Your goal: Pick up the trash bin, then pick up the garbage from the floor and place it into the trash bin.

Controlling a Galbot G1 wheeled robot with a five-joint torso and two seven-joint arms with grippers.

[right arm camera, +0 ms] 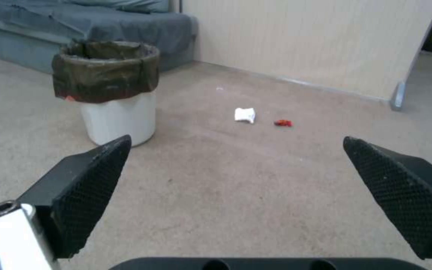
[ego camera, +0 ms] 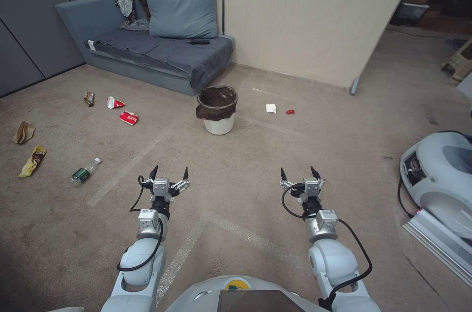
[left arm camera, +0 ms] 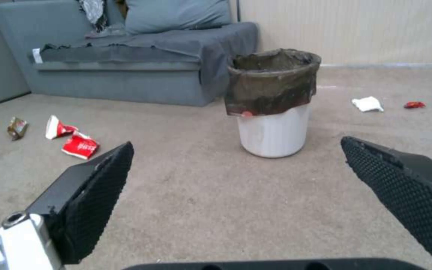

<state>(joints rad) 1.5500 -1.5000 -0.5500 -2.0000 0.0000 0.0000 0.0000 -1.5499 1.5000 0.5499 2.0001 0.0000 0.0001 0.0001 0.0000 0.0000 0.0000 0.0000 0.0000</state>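
From the head camera, a small round white plastic trash bin [ego camera: 218,114] lined with a dark brown-black bag folded over its rim stands upright on the flat beige-brown carpeted floor [ego camera: 246,164], just in front of the corner of a low grey-blue fabric sofa [ego camera: 162,51]. To the robot's left of the bin lie 2 crumpled red-and-white packets [ego camera: 128,117], a small brown crumpled wrapper [ego camera: 89,98], a flattened brown paper bag [ego camera: 23,132], a yellow snack wrapper [ego camera: 33,160] and a clear plastic bottle with a green label [ego camera: 84,172] lying on its side. To the robot's right of the bin lie a white crumpled tissue [ego camera: 271,108] and, just beside it, a tiny red scrap [ego camera: 290,111]. The left gripper [ego camera: 169,173] and the right gripper [ego camera: 298,173] hover side by side above bare carpet, well short of the bin, each spread wide and holding nothing. A pale grey rounded machine [ego camera: 440,179] sits at the far right. From the left wrist camera, the left gripper [left arm camera: 236,165] shows 2 black textured pads [left arm camera: 101,198] set wide apart and empty, with the bin [left arm camera: 274,129] between and beyond them, the red-and-white packets [left arm camera: 79,145] off to one side and the tissue [left arm camera: 367,104] and red scrap [left arm camera: 414,105] to the other. From the right wrist camera, the right gripper [right arm camera: 236,165] is likewise wide apart and empty, with the bin [right arm camera: 118,116], the tissue [right arm camera: 245,115] and the red scrap [right arm camera: 283,122] on the carpet beyond.
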